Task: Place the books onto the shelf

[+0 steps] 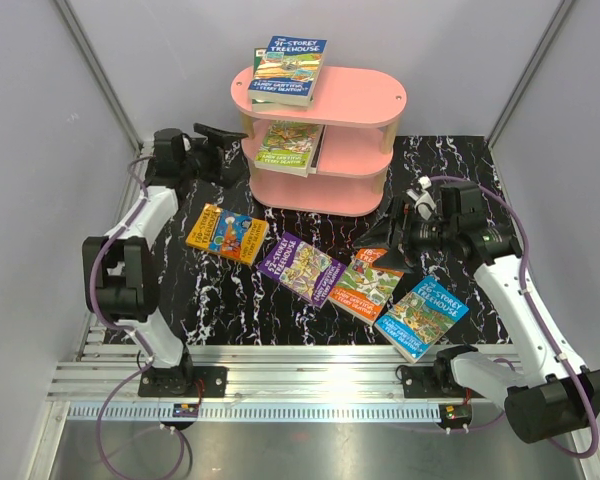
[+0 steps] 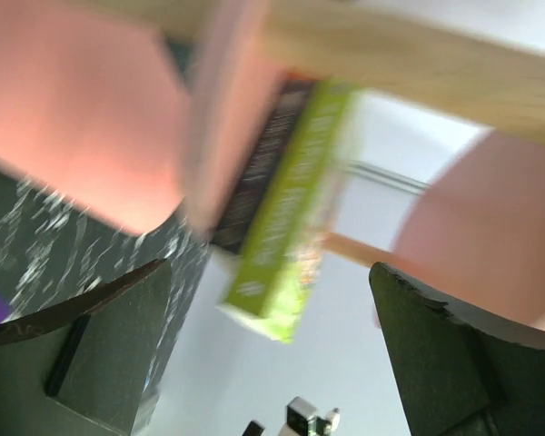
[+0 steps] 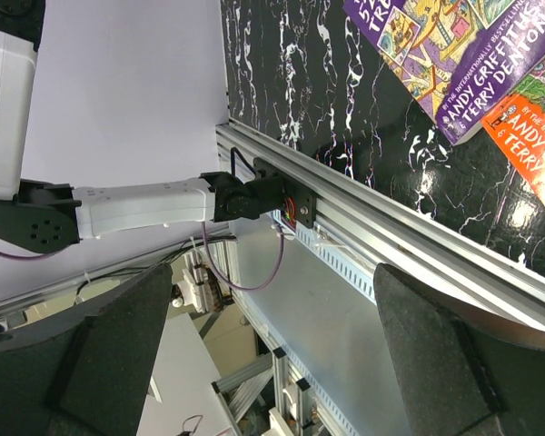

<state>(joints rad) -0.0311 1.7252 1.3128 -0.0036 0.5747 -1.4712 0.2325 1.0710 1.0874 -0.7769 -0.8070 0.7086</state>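
Four of the books are already sitting on the shelf (image 1: 365, 100). A blue book (image 1: 288, 68) is lying flat on another on the top board, near its left end, and a green book (image 1: 290, 147) is resting on another on the middle tier. Four are lying on the counter (image 1: 450, 180) in a row in front of the shelf: an orange-and-blue book (image 1: 227, 233), a purple book (image 1: 302, 267), an orange-and-green book (image 1: 368, 285) and a second blue book (image 1: 421, 317). I am judging the job roughly half done.

The left hand (image 1: 223, 142) is hovering just beside the shelf's left end at middle-tier height. Its fingers are spread and gripping nothing, with the green book's spine showing ahead of them. The right hand (image 1: 385, 248) is hanging high by the far end of the orange-and-green book, likewise spread wide and empty.
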